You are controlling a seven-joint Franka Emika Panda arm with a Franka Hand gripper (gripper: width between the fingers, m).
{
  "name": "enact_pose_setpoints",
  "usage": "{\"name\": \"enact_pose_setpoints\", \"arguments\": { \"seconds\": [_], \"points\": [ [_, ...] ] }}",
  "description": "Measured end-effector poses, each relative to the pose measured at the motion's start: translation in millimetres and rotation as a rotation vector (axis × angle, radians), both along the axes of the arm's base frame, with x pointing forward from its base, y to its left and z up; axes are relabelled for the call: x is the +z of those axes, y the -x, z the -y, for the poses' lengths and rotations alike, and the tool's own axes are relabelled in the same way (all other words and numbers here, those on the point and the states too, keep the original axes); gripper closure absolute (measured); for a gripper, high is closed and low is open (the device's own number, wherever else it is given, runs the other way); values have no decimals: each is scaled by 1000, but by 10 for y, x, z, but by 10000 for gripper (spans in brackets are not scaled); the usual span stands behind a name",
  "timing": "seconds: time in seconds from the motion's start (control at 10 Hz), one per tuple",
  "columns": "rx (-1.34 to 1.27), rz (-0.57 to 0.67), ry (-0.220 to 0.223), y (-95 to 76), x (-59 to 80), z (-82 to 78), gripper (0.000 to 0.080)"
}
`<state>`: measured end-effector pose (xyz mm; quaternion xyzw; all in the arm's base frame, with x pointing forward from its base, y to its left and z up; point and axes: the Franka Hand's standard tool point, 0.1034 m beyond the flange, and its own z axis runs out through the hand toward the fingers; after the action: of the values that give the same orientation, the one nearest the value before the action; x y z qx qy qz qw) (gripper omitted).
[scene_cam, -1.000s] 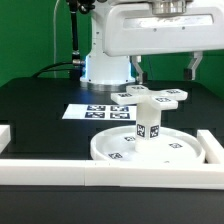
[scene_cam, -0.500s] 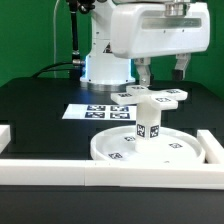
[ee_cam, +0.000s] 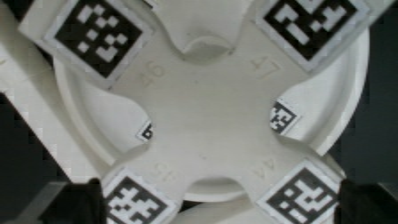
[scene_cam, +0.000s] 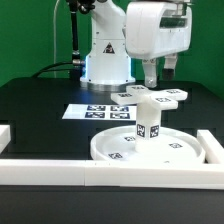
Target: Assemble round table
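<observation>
The large rimmed round disc [scene_cam: 172, 152] lies at the front of the black table. The short thick leg [scene_cam: 147, 127] stands upright at its centre. The cross-shaped foot piece [scene_cam: 152, 96] sits on top of the leg. My gripper [scene_cam: 160, 72] hangs just above the foot piece, open and empty, with a finger on either side and clear of it. In the wrist view the foot piece [ee_cam: 205, 110] fills the frame, with tags on its four arms. The disc's rim [ee_cam: 63, 110] shows beneath it. My gripper [ee_cam: 210, 205] shows only as dark finger edges at the corners.
The marker board [scene_cam: 92, 111] lies flat behind the disc. Long white border bars run along the front [scene_cam: 100, 170], the exterior view's left [scene_cam: 5, 135] and its right [scene_cam: 212, 146]. The arm's white base [scene_cam: 105, 65] stands at the back.
The hand has turned about its vertical axis above the foot piece, so the fingers now look closer together in the exterior view. The table parts have not moved.
</observation>
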<state>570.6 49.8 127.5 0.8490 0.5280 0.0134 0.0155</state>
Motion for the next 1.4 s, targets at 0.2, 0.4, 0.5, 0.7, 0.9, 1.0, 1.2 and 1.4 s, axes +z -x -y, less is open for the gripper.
{"name": "enact_pose_setpoints", "arguments": {
  "seconds": [0.2,0.4,0.5,0.7,0.9,1.0,1.2,1.4],
  "points": [
    [22,-6,8,9,-33,31,150],
    [20,-16,11,24,-93,48,150],
    [18,-20,13,28,-119,63,150],
    [14,-24,14,36,-147,89,150],
    [12,-28,15,44,-170,101,150],
    [12,-30,15,46,-179,104,150],
    [10,-36,17,59,-215,117,150],
    [9,-39,18,66,-233,126,150]
  ]
}}
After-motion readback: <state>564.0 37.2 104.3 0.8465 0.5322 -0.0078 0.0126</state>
